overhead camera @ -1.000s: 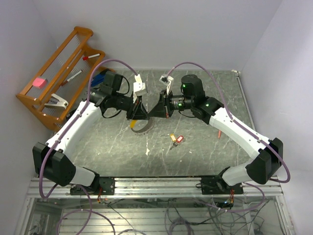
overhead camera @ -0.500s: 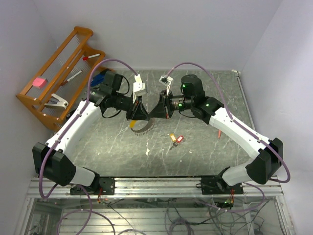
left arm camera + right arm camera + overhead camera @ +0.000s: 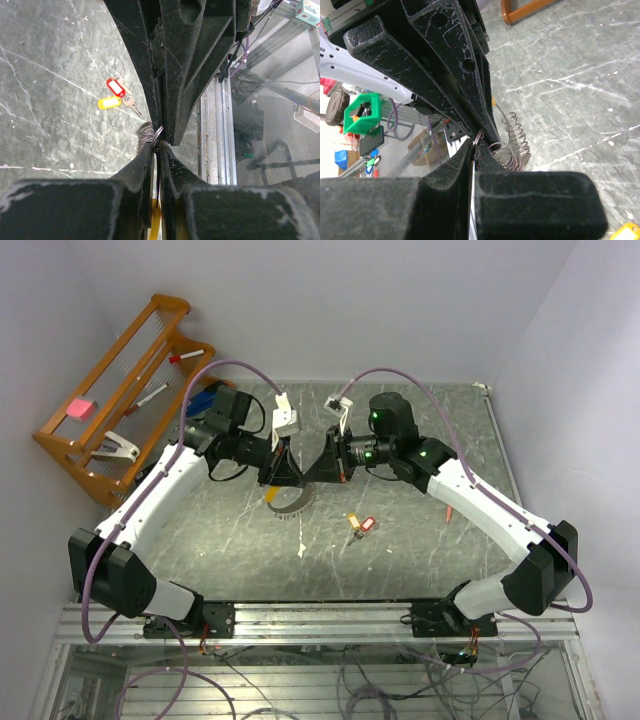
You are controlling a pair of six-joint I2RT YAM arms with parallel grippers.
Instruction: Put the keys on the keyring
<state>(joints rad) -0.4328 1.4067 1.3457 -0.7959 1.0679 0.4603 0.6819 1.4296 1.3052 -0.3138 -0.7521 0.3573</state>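
Above the middle of the table my left gripper (image 3: 297, 478) and right gripper (image 3: 313, 476) meet tip to tip. Both are shut on a thin wire loop of the keyring (image 3: 156, 136), which also shows in the right wrist view (image 3: 479, 136). Its silvery coil (image 3: 292, 506) hangs below them with the yellow-orange tag (image 3: 272, 494) at its left end. The keys (image 3: 358, 523) lie loose on the table to the right of the coil, one with a yellow head (image 3: 109, 103), one with a red head (image 3: 116, 87).
A wooden rack (image 3: 110, 400) holding pens, a pink note and a stapler leans at the back left. A thin red stick (image 3: 449, 511) lies under the right forearm. A small white scrap (image 3: 302, 551) sits in front of the coil.
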